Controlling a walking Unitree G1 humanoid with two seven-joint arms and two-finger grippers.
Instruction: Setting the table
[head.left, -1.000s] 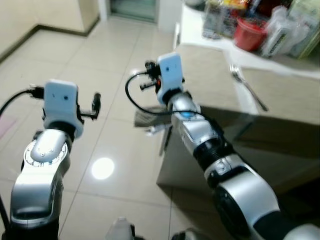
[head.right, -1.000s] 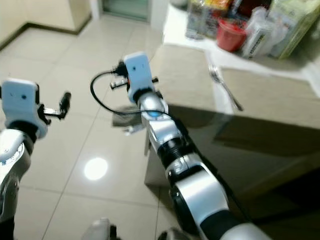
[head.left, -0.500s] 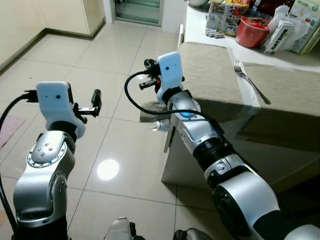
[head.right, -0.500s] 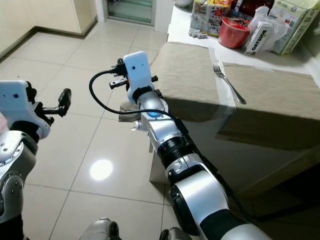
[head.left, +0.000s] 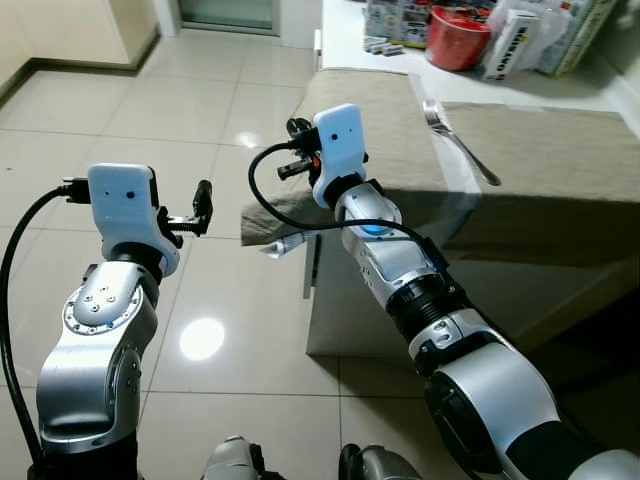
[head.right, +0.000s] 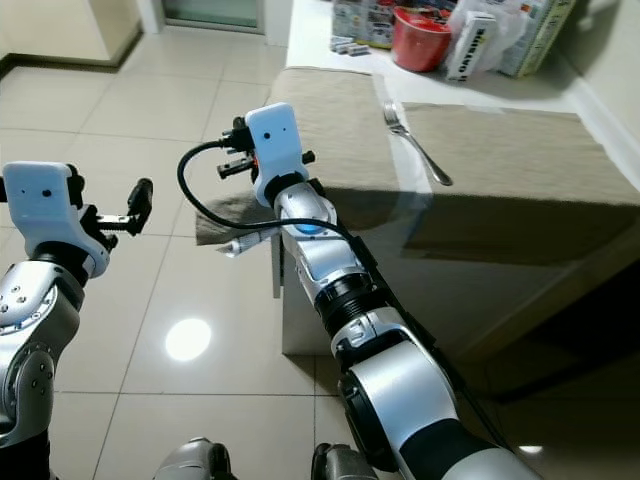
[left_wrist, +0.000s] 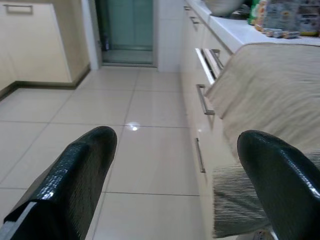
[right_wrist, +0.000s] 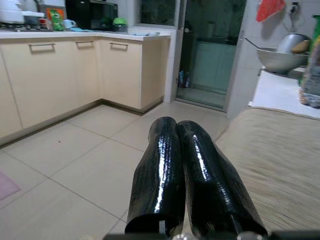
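Two claws raised beside the surface, one fork laid out.
Left claw (left_wrist: 170, 175) gapes wide, empty, above the floor; right claw (right_wrist: 187, 175) is pressed closed, empty; one fork (head.left: 460, 155) lies between two placemats (head.left: 380, 130) on the surface (head.left: 440, 140).

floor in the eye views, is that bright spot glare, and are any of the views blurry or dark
Left eye view: the round bright spot on the floor is a lamp's reflection on glossy tile; picture sharp. Right eye view: same glare, and the fork is crisp. Left wrist view: the near fingers look sharp. Right wrist view: well lit, with shine streaks on the fingers.
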